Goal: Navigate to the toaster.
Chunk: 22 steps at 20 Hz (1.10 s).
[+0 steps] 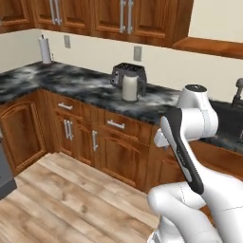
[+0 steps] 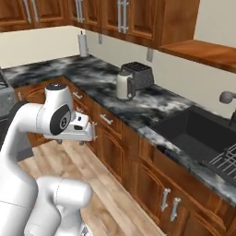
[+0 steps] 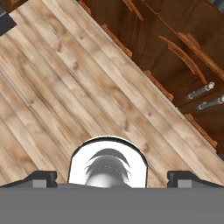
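Dark grey toaster (image 1: 128, 75) sits on the counter (image 1: 85, 88) ahead and left of the tucked arm, whose tool (image 3: 112, 177) apparently stands apart, empty.

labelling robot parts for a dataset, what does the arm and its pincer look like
The arm has glossy white rounded shells, with a dark grey band along one link and dark discs at the joints. The pincer has two small dark grey blocky fingertips. No cables are visible.

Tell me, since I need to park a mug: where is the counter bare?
Bare marble runs between the paper-towel roll and the toaster, and between the toaster and the sink. It is crowded right at the toaster's front, where the pale jar stands close against it.
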Tool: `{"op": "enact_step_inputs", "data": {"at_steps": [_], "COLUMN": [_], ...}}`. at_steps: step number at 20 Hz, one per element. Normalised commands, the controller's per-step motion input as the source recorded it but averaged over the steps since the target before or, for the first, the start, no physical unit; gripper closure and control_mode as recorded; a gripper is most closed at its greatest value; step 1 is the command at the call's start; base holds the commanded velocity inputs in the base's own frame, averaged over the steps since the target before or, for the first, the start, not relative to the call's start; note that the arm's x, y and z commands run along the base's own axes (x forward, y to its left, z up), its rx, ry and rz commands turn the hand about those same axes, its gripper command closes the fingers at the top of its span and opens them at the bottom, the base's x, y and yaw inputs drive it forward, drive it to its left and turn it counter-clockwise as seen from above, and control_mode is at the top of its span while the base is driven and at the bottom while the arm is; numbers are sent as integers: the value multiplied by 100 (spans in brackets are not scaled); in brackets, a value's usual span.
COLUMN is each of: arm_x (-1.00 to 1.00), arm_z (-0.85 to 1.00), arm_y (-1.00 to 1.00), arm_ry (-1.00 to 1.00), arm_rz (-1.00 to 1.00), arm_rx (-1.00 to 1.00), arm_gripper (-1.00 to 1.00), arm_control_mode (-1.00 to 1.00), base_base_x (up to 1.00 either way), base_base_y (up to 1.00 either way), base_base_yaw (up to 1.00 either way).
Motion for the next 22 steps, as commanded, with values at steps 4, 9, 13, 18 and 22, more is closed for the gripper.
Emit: {"op": "enact_step_inputs", "data": {"at_steps": [4, 9, 13, 18, 22], "arm_x": [0, 0, 0, 0, 0], "arm_z": [0, 0, 0, 0, 0], "arm_y": [0, 0, 0, 0, 0], "arm_ry": [0, 0, 0, 0, 0], "arm_rz": [0, 0, 0, 0, 0], "arm_rx": [0, 0, 0, 0, 0], "arm_gripper": [-100, -100, -100, -100, -100], "arm_control_mode": [100, 100, 100, 100, 100], "base_base_x": [100, 100, 100, 100, 96], "base_base_y": [50, 53, 59, 56, 28], "base_base_yaw": [-33, -35, -35, -35, -34]}}
